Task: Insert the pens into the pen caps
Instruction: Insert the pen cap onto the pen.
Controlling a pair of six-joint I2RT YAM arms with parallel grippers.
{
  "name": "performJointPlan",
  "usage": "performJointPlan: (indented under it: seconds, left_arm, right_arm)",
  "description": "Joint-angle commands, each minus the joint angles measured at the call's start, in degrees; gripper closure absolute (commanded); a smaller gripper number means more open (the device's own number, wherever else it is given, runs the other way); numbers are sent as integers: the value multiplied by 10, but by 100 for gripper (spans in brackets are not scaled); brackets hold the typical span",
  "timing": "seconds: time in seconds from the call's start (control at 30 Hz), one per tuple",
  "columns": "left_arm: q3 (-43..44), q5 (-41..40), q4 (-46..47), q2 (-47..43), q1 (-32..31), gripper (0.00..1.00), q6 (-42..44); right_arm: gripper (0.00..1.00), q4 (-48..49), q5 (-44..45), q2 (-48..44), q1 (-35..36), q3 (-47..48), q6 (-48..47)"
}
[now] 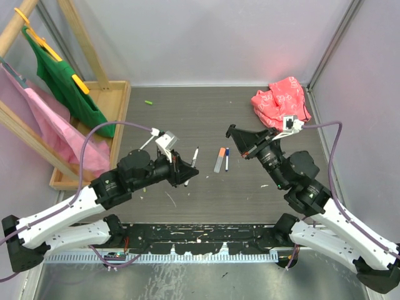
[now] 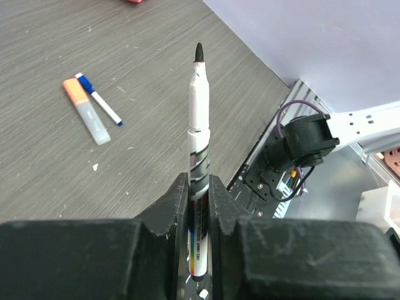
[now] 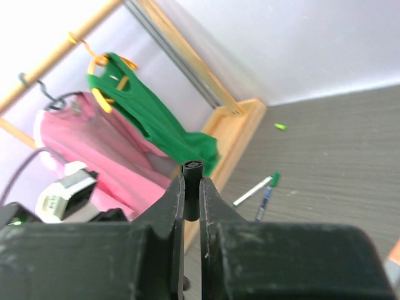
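The left gripper [image 2: 199,190] clamps an uncapped white pen [image 2: 199,106] with its black tip bare. The right gripper [image 3: 191,195] pinches a small black cap [image 3: 191,169].

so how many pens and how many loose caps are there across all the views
pens: 5 (black-tipped pen in the left hand, orange pen, blue pen, green-ended pen, dark pen beside it)
loose caps: 2 (black cap in the right hand, green cap)
total: 7
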Motion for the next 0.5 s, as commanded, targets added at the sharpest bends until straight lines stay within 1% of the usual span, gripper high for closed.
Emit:
performJointPlan:
  seconds: [0.0,0.2,0.47]
  left_arm:
    - [49,56,63,22,1,100,28]
    - [68,97,76,49,2,100,37]
    - [66,111,81,47,2,100,39]
  right_arm:
    - [100,132,-55,-9,-1,-24,26]
    - [100,168,-113,10,-1,-28,33]
    - [100,174,-134,27,-2,-24,39]
